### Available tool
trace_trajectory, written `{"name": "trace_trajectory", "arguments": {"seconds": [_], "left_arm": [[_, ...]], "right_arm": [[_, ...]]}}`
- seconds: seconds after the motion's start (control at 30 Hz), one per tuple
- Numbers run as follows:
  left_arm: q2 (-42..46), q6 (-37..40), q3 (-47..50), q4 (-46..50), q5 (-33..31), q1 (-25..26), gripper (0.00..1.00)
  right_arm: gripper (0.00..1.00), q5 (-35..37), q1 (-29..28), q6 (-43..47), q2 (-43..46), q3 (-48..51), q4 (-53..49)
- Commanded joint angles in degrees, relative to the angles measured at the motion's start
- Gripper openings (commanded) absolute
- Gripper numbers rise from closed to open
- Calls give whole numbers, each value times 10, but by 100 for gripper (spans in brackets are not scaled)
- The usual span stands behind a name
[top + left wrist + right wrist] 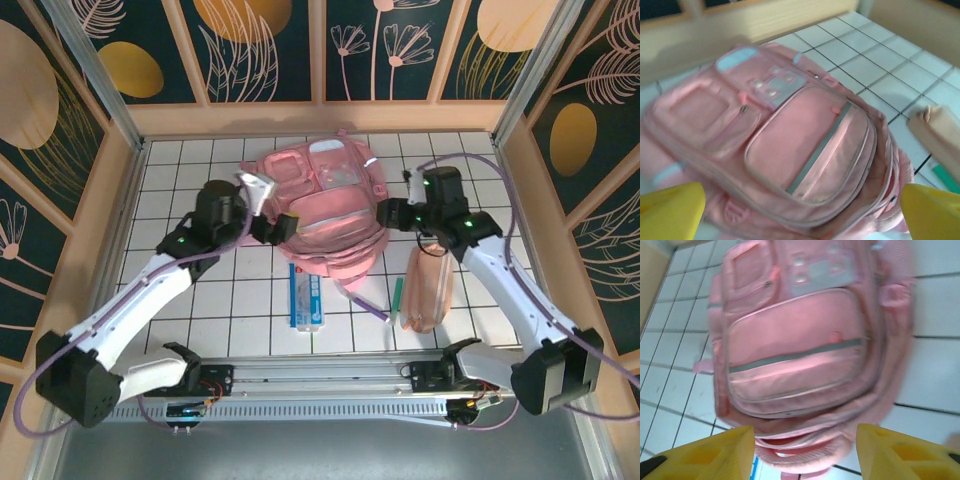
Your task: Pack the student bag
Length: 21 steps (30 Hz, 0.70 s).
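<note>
The student bag (325,205) is a large pink backpack lying front-up at the back middle of the tiled table. Its grey reflective strip and front pockets face my left wrist camera (805,145) and right wrist camera (795,355). My left gripper (278,226) sits at the bag's left side, its yellow fingers (670,212) spread wide, and the bag's near end lies beyond the gap (802,220). My right gripper (390,214) is at the bag's right side, open, with the bag's top end and handle showing between the fingers (805,455).
A peach-pink pencil pouch (430,290) lies right of the bag, under the right arm, with a green pen (396,298) beside it. A blue and white box (306,297) lies in front of the bag. Wooden walls ring the table.
</note>
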<state>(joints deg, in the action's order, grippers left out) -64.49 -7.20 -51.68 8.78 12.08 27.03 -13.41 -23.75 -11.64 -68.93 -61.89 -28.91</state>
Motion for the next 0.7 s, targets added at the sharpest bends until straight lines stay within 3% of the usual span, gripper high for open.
{"name": "trace_trajectory", "arguments": {"seconds": [0.0, 0.07, 0.17, 0.23, 0.33, 0.4, 0.53, 0.6, 0.67], "left_arm": [[31, -231, 82, -11, 75, -76, 99], [42, -293, 120, -34, 94, -140, 99], [8, -309, 132, -45, 112, -184, 99], [-25, -315, 135, -70, 134, -185, 96], [-65, -324, 147, -105, 158, -187, 81], [-78, -332, 154, -118, 158, -190, 78], [-106, -374, 165, -144, 172, -207, 74], [-125, -357, 150, -134, 180, -212, 75], [-142, -339, 123, -107, 146, -211, 77]], "right_arm": [[56, 33, -69, 66, -65, -55, 3], [56, 59, -105, 62, -120, -100, -4], [57, 69, -137, 34, -185, -143, 7], [57, 63, -154, 21, -224, -161, 27], [57, 74, -175, 2, -296, -209, 33], [56, 89, -188, -31, -348, -257, 17], [53, 177, -239, -52, -422, -307, 30], [51, 208, -250, -67, -448, -337, 12], [52, 211, -249, -93, -445, -324, 11]]}}
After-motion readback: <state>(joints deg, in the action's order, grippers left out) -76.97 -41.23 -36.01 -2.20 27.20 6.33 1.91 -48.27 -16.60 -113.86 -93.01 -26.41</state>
